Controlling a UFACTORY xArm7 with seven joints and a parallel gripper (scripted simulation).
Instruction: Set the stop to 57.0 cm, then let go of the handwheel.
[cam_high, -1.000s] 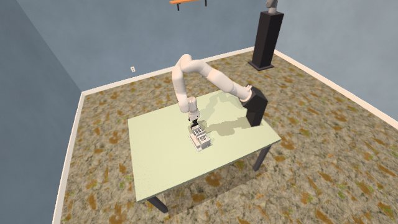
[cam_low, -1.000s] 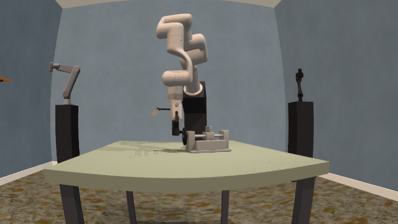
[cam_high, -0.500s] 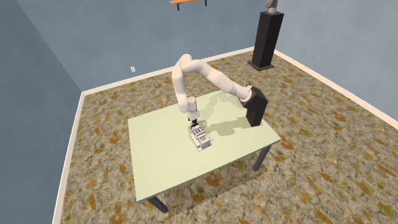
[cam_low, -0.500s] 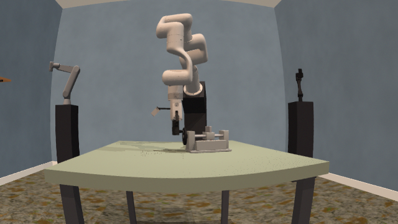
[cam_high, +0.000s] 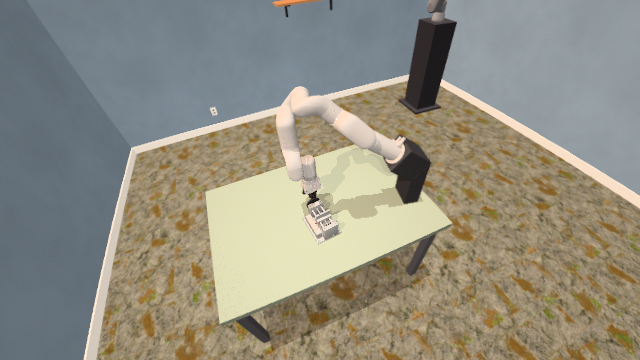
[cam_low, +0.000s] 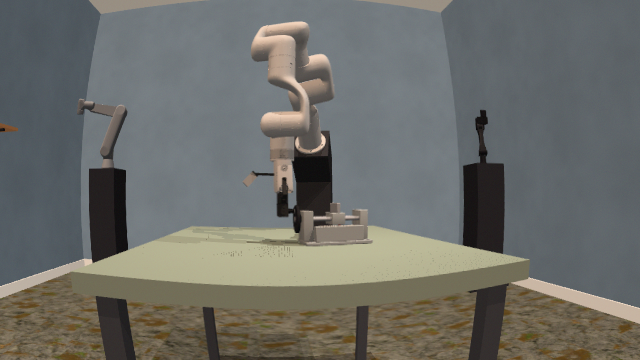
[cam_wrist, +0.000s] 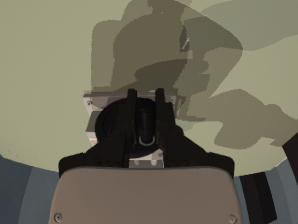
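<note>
A small grey slide fixture (cam_low: 336, 229) stands on the pale green table; it also shows in the top view (cam_high: 322, 221). A black handwheel (cam_low: 296, 219) sits at its left end, with a screw running to the right and a grey stop block (cam_low: 336, 214) on it. My gripper (cam_low: 283, 209) hangs down from the white arm and is shut on the handwheel's crank handle. In the wrist view the black fingers close around the dark handwheel (cam_wrist: 127, 123), which hides most of the fixture. I cannot read any scale.
The arm's black base pedestal (cam_low: 312, 175) stands behind the fixture. Two black pedestals (cam_low: 106, 212) (cam_low: 483, 205) stand beside the table on the left and right. The table edge runs close in front in the exterior view.
</note>
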